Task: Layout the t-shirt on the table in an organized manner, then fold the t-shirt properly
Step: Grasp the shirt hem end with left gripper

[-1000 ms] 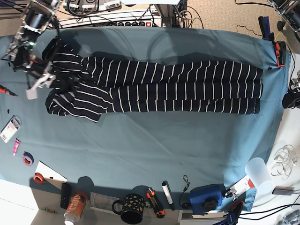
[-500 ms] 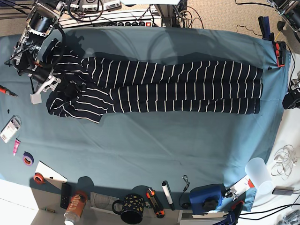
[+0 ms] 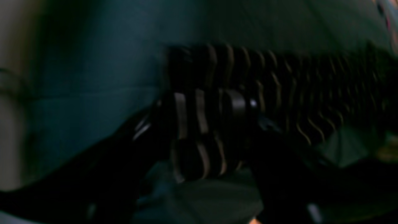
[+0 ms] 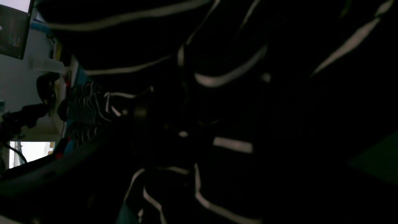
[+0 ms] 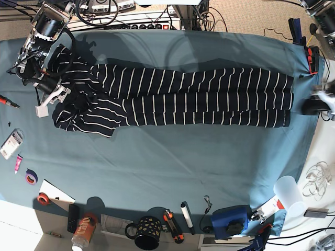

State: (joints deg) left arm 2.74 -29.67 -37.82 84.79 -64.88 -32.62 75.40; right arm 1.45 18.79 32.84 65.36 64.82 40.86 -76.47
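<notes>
The t-shirt point(image 5: 183, 97), dark with thin white stripes, lies as a long narrow strip across the far half of the teal table point(image 5: 172, 172). Its left end is bunched, with a sleeve flap spread toward the front. My right gripper point(image 5: 51, 102) stands open at that bunched left end, its fingers against the fabric. The right wrist view is almost filled with dark striped cloth point(image 4: 217, 77). At the table's right edge my left gripper point(image 5: 314, 104) is blurred, open, and just clear of the shirt's right end. That striped end point(image 3: 279, 93) shows ahead in the left wrist view.
Along the front edge stand a dotted mug point(image 5: 148, 232), a white marker point(image 5: 187, 217), an orange can point(image 5: 86, 230), a blue box point(image 5: 230, 219) and a white cup point(image 5: 289, 193). Tape rolls point(image 5: 31, 177) lie at the left. A red tool point(image 5: 312, 58) sits at the far right.
My right gripper has barely moved, pressing into the shirt's bunched left end. The left arm has swung in from the right edge toward the shirt's right end.
</notes>
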